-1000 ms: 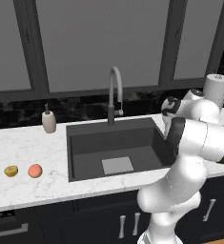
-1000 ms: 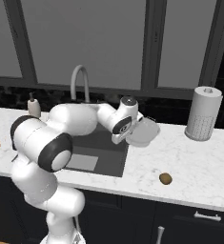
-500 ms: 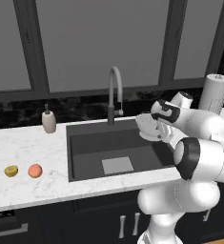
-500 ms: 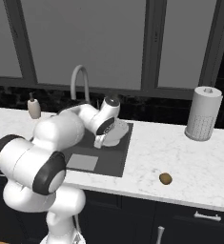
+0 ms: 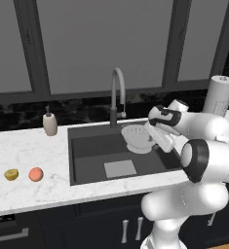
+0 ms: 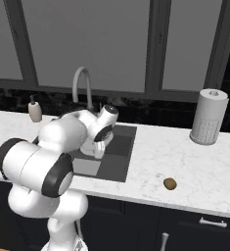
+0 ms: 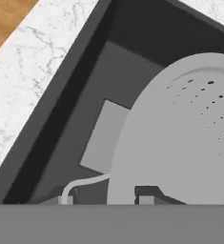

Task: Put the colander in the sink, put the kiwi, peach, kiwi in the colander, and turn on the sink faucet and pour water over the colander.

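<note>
The colander (image 5: 138, 137) is held by the gripper (image 5: 154, 132) at its rim, and it hangs tilted over the right rear part of the sink (image 5: 86, 160), not yet resting on the basin floor. In the hand view the jaws are around the thin rim, one fingertip on each side of the wall, and the opening between them is much wider than the rim itself. The colander (image 7: 180, 138) spreads out ahead of the jaws and to one side, and the lighter square patch of the sink floor lies beyond it. The bowl seems to be a rigid, thin and light shell, pale grey-white, matte, with many small holes and a slim wire-like handle (image 7: 82, 183) just beside the jaws. Being stiff, it will probably not bend, but a hold at one edge lets it swing and slip, so the rim is a reasonable place only if the grip is kept firm. The peach (image 5: 35, 174) and one kiwi (image 5: 11, 174) lie on the marble counter (image 5: 18, 151), well apart from the jaws; another kiwi (image 6: 170, 184) is on the other side. The faucet (image 5: 117, 92) is a smooth grey gooseneck, and no water is seen.
</note>
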### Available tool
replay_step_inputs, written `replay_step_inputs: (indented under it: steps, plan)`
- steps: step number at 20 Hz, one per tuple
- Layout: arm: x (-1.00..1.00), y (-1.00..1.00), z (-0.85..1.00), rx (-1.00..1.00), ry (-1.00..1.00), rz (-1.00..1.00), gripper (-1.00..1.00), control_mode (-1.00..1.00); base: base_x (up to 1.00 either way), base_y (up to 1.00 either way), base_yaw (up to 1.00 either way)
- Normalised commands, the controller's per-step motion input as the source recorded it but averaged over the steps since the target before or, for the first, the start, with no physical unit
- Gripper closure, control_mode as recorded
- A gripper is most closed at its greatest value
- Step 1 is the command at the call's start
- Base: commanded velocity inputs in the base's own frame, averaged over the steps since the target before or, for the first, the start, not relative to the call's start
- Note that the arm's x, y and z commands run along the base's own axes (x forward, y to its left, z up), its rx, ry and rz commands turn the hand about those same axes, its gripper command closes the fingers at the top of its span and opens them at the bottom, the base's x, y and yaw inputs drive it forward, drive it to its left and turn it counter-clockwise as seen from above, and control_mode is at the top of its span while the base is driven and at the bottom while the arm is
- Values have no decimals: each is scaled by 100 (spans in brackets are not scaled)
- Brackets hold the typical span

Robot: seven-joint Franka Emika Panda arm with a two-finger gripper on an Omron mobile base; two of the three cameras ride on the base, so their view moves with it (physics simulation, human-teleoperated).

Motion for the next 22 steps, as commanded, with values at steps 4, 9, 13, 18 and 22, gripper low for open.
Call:
replay_step_inputs:
  steps: [4, 9, 13, 18, 22]
  plan:
    - [11, 1, -41, -1, 0, 39, 100, -100, 0, 0, 0]
    - [0, 21, -50, 0, -7, 37, 100, -100, 0, 0, 0]
    - [15, 24, -47, 0, -12, 33, 100, -100, 0, 0, 0]
    - [24, 1, -41, 0, -18, 33, 100, -100, 0, 0, 0]
    - [2, 4, -39, 0, -20, 34, 100, -100, 0, 0, 0]
